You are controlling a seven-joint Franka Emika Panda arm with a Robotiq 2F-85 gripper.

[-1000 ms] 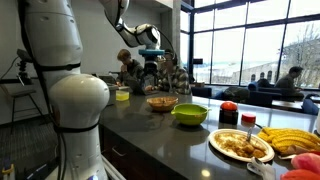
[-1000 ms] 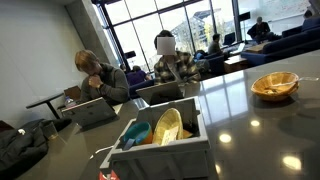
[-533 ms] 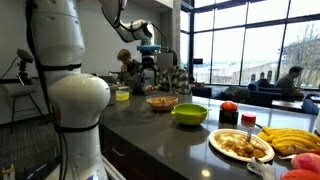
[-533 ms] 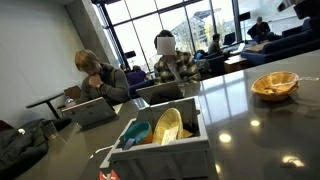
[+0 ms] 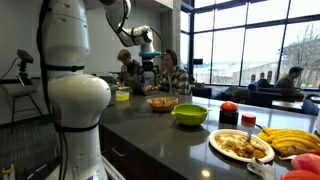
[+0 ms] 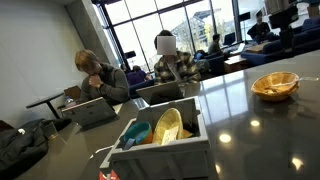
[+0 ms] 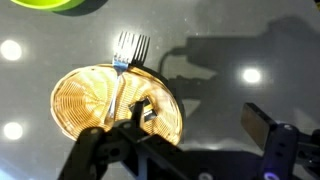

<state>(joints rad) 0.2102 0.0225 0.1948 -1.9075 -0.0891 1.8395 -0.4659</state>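
Dark glossy bench (image 7: 285, 30) carries the woven bowl (image 7: 90, 105) toward its far end, fork (image 7: 128, 48) tines overhanging the rim; my tool (image 7: 185, 150) hangs wide open and empty above, so I judge this the approach, needing a centred descent.

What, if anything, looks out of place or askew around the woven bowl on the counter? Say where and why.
Only one thing: a fork lies in the woven bowl with its tines sticking out past the rim over the dark counter. Nothing looks spilled or broken. The open hand hovers above the bowl.
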